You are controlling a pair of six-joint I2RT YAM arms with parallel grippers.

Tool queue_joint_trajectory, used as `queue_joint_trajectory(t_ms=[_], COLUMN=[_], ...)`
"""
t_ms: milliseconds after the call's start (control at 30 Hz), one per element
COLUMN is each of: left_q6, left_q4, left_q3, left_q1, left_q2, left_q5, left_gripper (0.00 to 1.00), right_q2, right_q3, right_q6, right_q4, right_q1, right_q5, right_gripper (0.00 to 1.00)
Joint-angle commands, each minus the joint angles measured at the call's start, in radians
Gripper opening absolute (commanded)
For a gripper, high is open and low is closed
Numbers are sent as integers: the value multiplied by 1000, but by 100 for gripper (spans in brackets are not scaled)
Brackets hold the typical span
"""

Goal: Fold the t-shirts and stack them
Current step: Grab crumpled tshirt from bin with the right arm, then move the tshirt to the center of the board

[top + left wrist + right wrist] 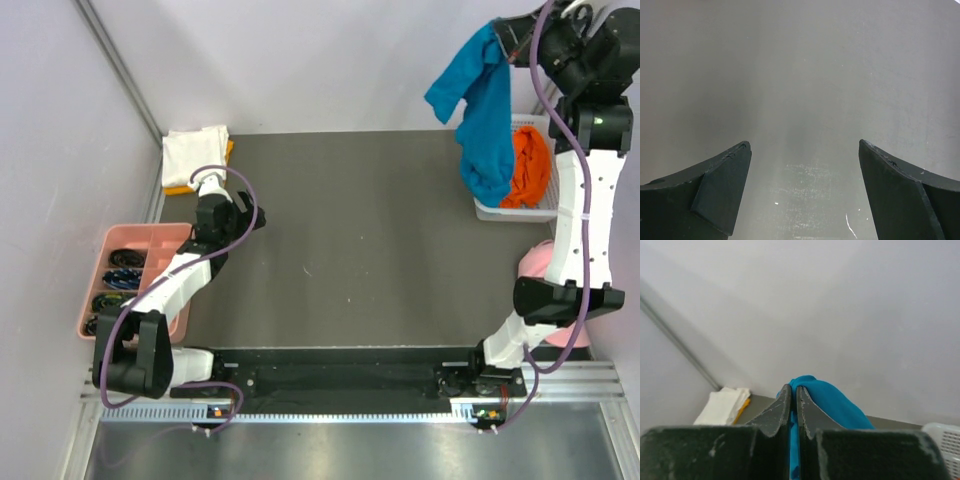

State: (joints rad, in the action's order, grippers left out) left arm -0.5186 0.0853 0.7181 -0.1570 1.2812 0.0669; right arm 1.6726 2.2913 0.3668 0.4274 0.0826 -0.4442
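Teal-blue t-shirt (480, 110) hangs bunched from the right gripper (512, 40), its jaws pinched tight on the cloth, high over the basket (500, 212) holding the bright orange t-shirt (532, 165). Judging by this, the pick-up step is in hand; next it needs laying flat on the surface (370, 240). Right arm stretches tall; the left gripper (805, 144), wide apart and empty, sits low near the folded white t-shirt (192, 150).
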Motion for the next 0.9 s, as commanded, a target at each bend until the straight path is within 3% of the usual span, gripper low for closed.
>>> queue_joint_trajectory(t_ms=[0,333,433,567,767,867], left_q6=[-11,-17,-20,-20,-9,-11], left_q4=[19,2,-1,-5,-18,-19], left_q3=[18,9,6,4,-5,-5], left_q1=[-3,-3,-4,-3,-4,-3], left_q2=[-20,-60,-65,-74,-88,-88], left_q5=[-22,-27,-30,-35,-33,-36], left_gripper=[92,92,92,92,92,92], right_q2=[-66,-102,-128,-223,-324,-352], right_q3=[45,62,-7,-269,-715,-901], right_q6=[89,234,258,236,179,97], right_q4=[-154,-271,-297,-367,-386,-322], right_q1=[-78,-220,-260,-331,-336,-336], right_q5=[-111,-204,-229,-188,-136,7], right_gripper=[0,0,0,0,0,0])
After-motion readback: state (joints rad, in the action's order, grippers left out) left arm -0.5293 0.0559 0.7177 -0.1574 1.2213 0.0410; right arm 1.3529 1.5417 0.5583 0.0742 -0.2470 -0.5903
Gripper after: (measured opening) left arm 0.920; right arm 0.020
